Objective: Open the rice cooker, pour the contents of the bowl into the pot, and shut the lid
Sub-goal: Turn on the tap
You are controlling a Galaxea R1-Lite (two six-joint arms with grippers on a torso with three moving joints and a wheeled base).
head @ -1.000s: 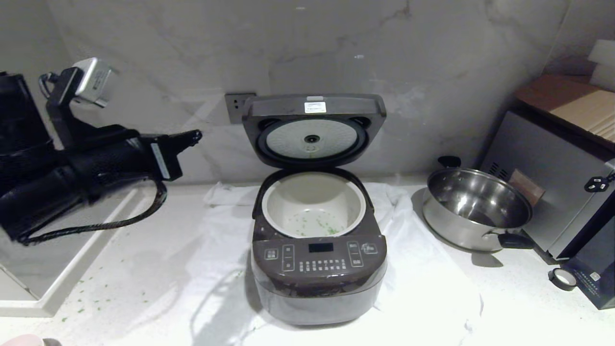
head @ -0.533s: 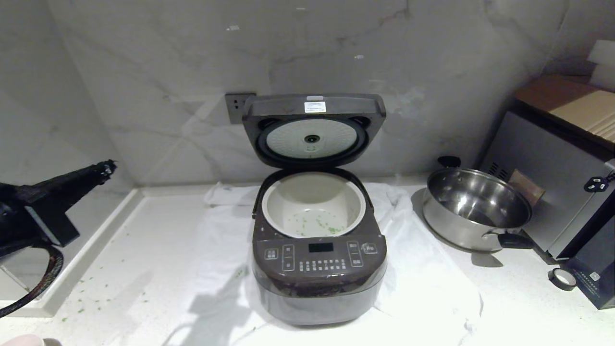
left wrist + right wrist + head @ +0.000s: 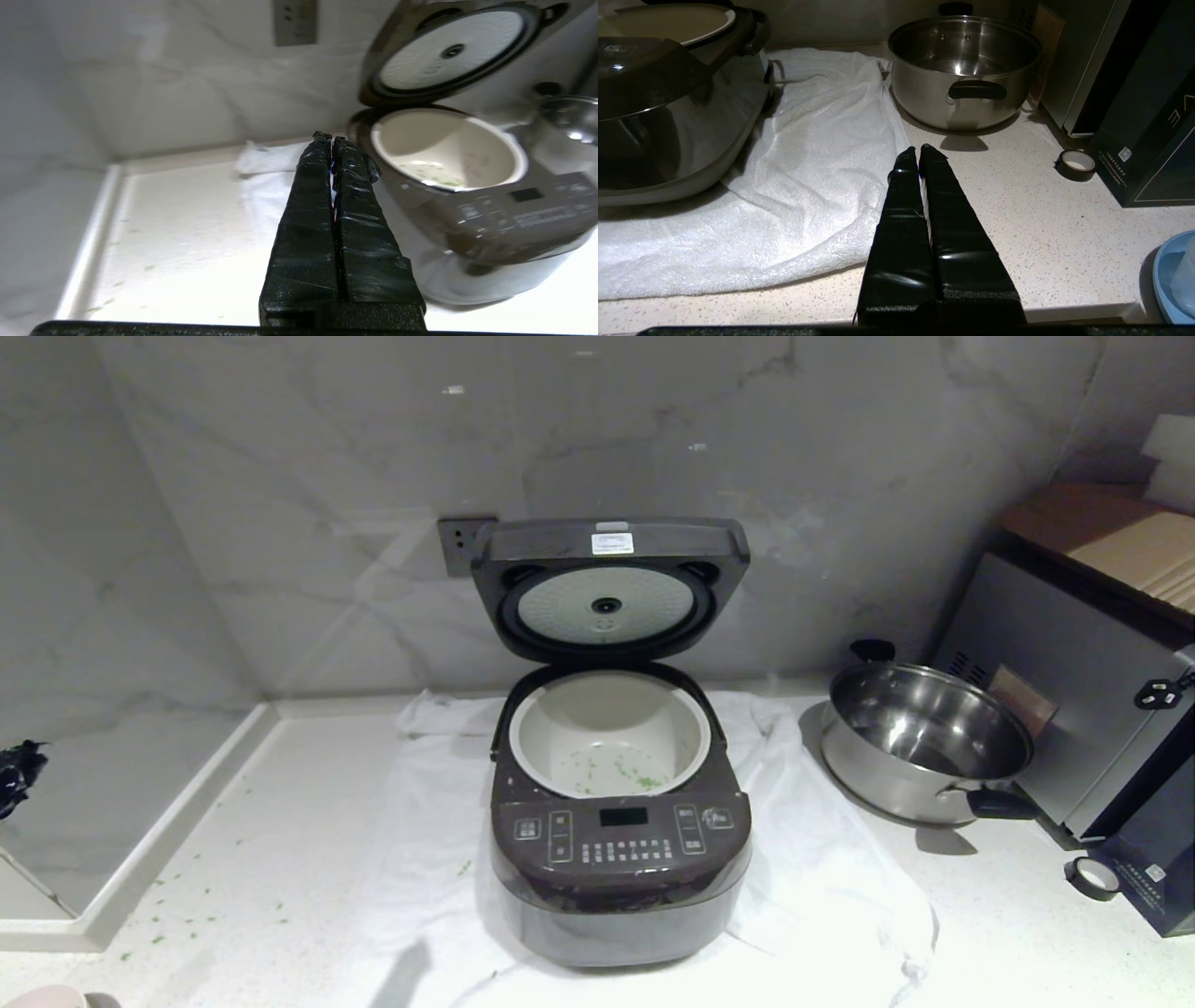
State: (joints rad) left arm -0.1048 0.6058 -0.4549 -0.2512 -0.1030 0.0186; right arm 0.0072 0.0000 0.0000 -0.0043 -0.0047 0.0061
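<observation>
Dark brown rice cooker sits mid-surface on a white towel, panel facing the robot; green bits lie in its pot. Behind, its lid stands upright. Left hand and right hand are pressed closed, empty.

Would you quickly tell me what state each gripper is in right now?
Left gripper: closed, holding nothing, left of the rice cooker.
Right gripper: closed, holding nothing, above the counter.

Dark brown rice cooker with cream pot flecked by green bits; white towel beneath; white speckled table; shiny steel pan, right.
</observation>
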